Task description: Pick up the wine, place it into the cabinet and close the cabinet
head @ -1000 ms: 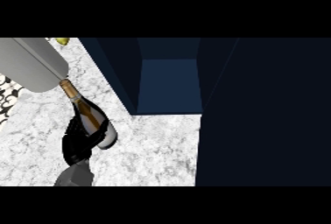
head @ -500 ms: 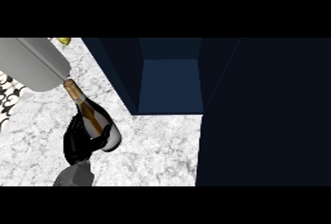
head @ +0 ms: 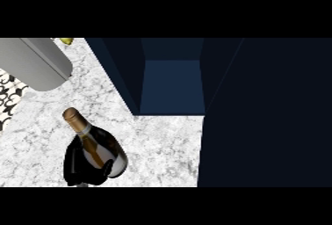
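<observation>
The wine bottle (head: 97,147) is dark with a gold foil neck (head: 74,118) and leans up and to the left over the marble counter (head: 162,145), low on the left. My left hand (head: 76,166) comes in from the lower edge and curls round the bottle's body from the left, leaving its base in view. The cabinet (head: 172,85) stands open at the upper middle, its blue inside showing with nothing visible in it. The bottle is to the lower left of that opening and apart from it. My right hand is out of view.
A grey rounded cylinder (head: 35,63) juts in at the top left, above the bottle's neck. A black-and-white patterned surface (head: 9,94) lies at the left edge. A broad dark panel (head: 266,114) fills the right side, next to the cabinet opening.
The bottle and the hand holding it have moved down the view, towards me. The neck has come away from the grey cylinder. The cabinet has not changed.
</observation>
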Motion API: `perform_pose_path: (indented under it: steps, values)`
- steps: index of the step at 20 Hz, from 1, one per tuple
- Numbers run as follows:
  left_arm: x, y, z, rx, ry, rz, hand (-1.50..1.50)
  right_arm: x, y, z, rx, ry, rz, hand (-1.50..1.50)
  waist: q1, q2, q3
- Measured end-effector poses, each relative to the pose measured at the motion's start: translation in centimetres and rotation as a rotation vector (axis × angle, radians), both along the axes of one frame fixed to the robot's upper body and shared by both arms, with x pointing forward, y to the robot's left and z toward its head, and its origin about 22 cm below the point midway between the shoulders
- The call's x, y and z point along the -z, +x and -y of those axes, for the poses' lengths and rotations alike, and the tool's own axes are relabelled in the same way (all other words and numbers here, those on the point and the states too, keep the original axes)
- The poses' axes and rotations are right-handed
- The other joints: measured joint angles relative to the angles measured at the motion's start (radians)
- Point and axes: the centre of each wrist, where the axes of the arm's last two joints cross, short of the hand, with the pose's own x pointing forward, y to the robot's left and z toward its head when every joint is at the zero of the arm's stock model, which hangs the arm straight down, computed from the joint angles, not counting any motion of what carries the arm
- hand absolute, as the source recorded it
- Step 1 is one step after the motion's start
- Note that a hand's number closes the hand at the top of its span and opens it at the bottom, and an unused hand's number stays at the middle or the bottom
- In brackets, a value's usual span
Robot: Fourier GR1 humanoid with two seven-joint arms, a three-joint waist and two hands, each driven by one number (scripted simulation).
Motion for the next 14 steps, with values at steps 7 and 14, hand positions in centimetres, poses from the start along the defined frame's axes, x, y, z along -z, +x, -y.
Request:
perform_pose_path:
  steps: [7,14]
  values:
    - [-4.6,-0.4,3.2,0.082,0.019,0.032,1.50,-0.2,0.0,0.1,-0.002,-0.010,-0.008,-1.50,-0.003,0.000,0.000]
    - [-10.2,1.0,6.9,0.100,0.037,0.045,1.50,0.1,-0.1,0.2,-0.003,-0.003,-0.016,-1.50,-0.011,0.002,0.000]
